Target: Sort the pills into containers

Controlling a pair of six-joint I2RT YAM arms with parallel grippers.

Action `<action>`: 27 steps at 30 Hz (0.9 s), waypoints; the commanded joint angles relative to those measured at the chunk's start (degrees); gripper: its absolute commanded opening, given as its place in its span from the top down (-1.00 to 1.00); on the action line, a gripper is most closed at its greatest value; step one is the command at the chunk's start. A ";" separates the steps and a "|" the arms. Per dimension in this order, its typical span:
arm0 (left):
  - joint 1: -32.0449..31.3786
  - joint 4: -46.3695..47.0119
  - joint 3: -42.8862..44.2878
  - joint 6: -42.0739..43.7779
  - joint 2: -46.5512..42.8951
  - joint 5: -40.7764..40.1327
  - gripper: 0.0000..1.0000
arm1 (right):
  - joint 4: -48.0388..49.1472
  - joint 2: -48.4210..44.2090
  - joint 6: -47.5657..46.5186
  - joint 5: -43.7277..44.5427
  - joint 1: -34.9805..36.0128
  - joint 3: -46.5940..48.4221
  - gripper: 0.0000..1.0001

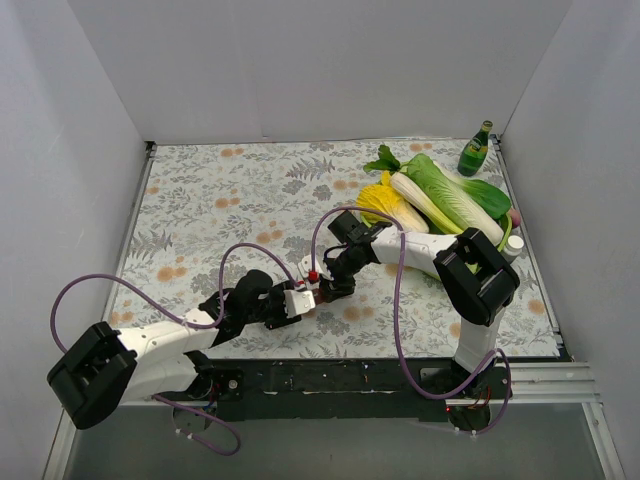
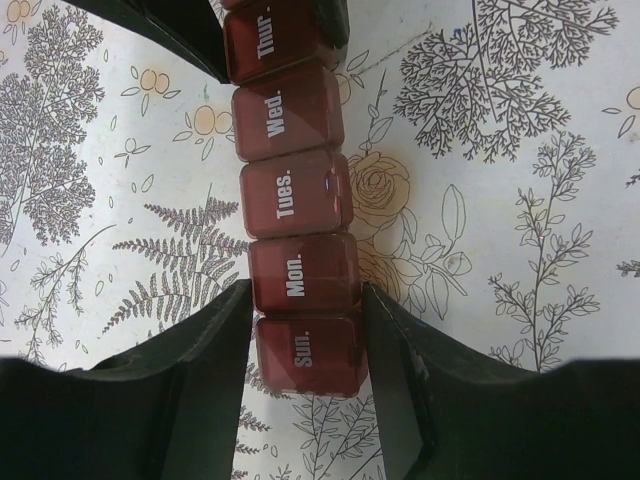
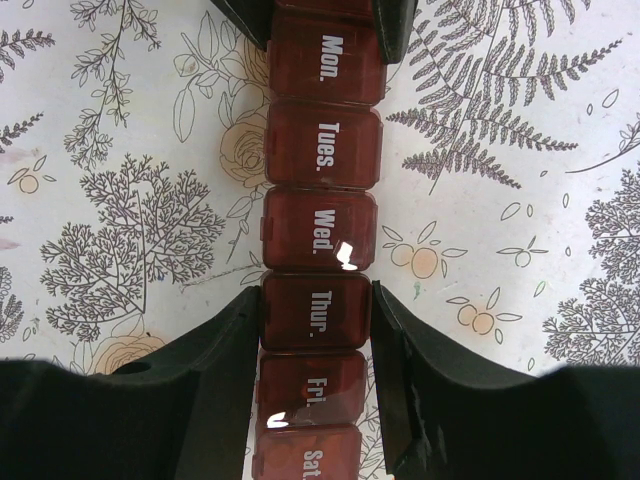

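Left pincer and right pincer meet low over the front middle of the desk, both arms reaching inward. The containers lie flat there, long axis running from pincer to pincer. The left pincer is clenched across the Sun.–Mon. end, the right across Thur. No pills show.

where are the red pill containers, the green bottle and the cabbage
containers (image 2: 296,215): left wrist view, on the Tues. compartment's lid
green bottle (image 1: 476,152): top external view, on its body
cabbage (image 1: 448,190): top external view, on its green leaf
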 commanded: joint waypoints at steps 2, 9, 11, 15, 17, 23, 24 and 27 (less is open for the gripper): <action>-1.37 -4.46 -0.97 0.71 2.25 1.38 0.59 | -1.05 2.28 3.23 -0.52 0.43 0.58 0.08; -1.90 -4.63 -0.45 0.63 2.95 0.58 0.62 | -0.35 1.59 4.81 -0.17 0.16 -0.13 -0.15; -1.90 -4.63 -0.53 0.54 2.78 0.41 0.62 | -0.17 1.41 5.25 0.01 0.16 -0.22 -0.29; -2.08 -4.72 -0.27 0.19 2.34 0.23 0.58 | 0.01 0.97 5.77 -0.34 0.07 -0.30 -0.39; -2.08 -4.81 -0.18 0.01 1.99 -0.03 0.57 | -0.26 0.70 6.13 -1.22 -0.10 0.13 -0.41; -2.08 -5.07 0.17 -1.04 -0.47 -1.09 0.17 | -2.71 -1.32 6.22 -2.80 -2.12 1.54 -0.68; -2.08 -5.25 0.17 -1.13 -1.00 -1.26 0.11 | -3.07 -1.75 6.22 -3.06 -2.56 1.98 -0.70; -2.08 -5.68 0.52 -1.83 -2.23 -1.88 -0.22 | -5.00 -2.81 5.52 -5.26 -4.05 2.60 -0.73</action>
